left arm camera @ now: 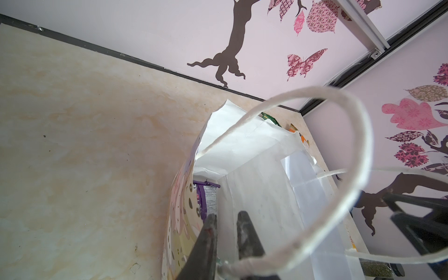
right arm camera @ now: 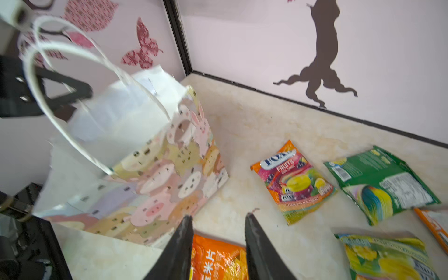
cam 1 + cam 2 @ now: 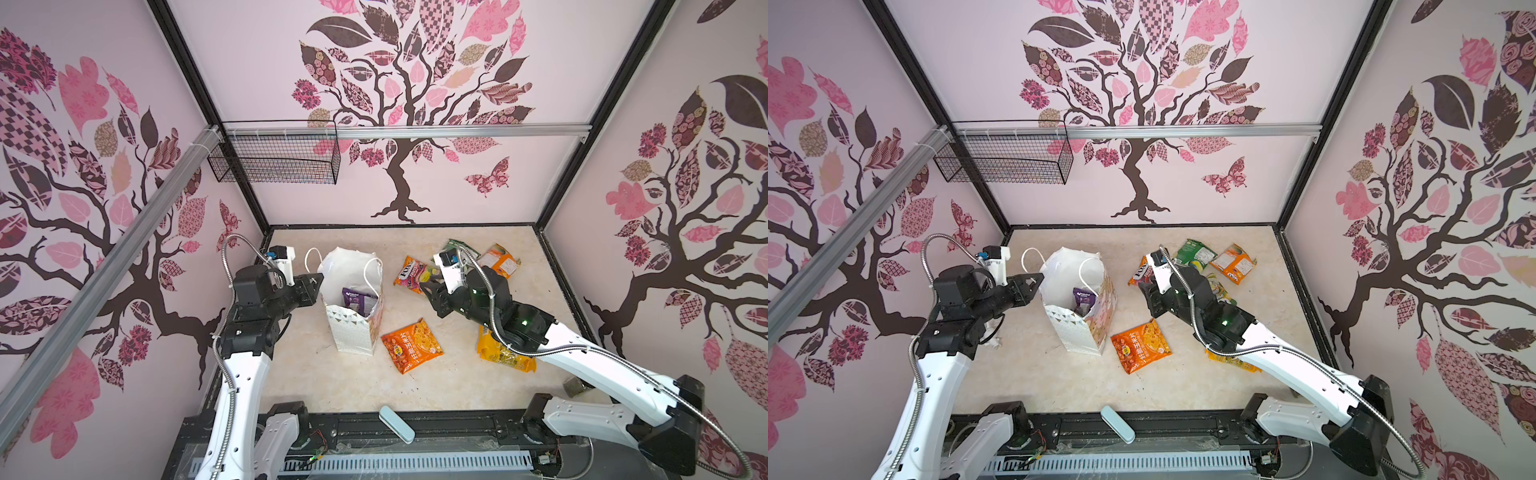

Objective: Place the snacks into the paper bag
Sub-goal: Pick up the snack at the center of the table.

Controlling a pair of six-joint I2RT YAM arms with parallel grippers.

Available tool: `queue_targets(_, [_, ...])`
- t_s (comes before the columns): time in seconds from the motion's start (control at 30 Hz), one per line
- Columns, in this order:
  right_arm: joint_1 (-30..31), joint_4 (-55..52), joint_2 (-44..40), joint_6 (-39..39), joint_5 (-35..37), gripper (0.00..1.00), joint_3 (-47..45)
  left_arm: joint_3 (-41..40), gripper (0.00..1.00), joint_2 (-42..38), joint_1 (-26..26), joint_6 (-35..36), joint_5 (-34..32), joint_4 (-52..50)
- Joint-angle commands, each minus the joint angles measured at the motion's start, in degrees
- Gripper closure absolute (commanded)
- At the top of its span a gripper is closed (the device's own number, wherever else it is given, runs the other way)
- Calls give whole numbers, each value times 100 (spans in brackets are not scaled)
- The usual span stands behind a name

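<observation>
So, with your left gripper [image 1: 226,215] pinched shut on the rim of the paper bag [image 3: 353,328] (one purple packet [image 3: 358,300] sits inside), your right gripper [image 2: 218,215] hangs empty, jaws apart, above the table [image 3: 332,386], so I'd lower it onto the orange packet [image 3: 411,345] lying beside the bag.

right gripper [image 2: 218,217]: black jaws apart, empty, over orange crinkly plastic packet [image 2: 218,261] | white paper gift bag [image 2: 157,169], cartoon-animal sides: upright | orange FOXS fruit packet [image 2: 293,181], green plastic packet [image 2: 380,181], yellow-green plastic packet [image 2: 388,257]: flat on beige marbled tabletop [image 2: 254,126]
</observation>
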Motion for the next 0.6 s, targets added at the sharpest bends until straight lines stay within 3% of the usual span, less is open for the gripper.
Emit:
queue_targets(0.0, [-290, -305, -73, 312, -218, 57, -79, -107, 80, -36, 29, 64, -12, 55])
queue_targets(0.57, [-550, -662, 788, 553, -849, 43, -696, -104, 80, -1, 26, 76, -32, 47])
